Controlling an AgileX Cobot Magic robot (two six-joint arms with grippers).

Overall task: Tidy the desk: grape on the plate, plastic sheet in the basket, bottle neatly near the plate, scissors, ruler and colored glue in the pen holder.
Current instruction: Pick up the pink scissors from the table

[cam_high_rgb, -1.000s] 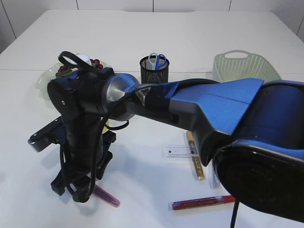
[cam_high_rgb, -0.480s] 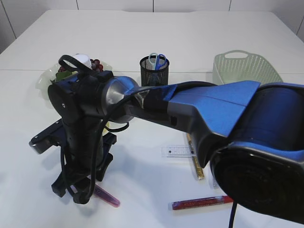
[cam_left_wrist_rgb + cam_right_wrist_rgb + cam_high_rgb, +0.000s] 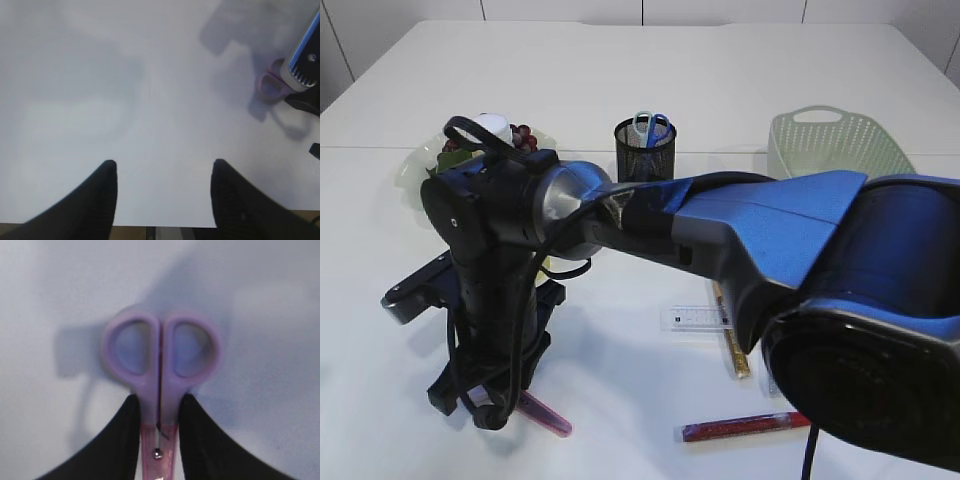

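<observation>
While flat (on table), scissors (image 3: 160, 375) sit between the right gripper (image 3: 159, 412) jaws.

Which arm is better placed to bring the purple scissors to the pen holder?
The right. Its gripper is closing on the purple scissors just below the handle rings. The left gripper is open over bare table, holding nothing.

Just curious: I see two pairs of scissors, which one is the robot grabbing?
The purple plastic-handled scissors lying on the table; the blue-handled pair stands in the holder.
</observation>
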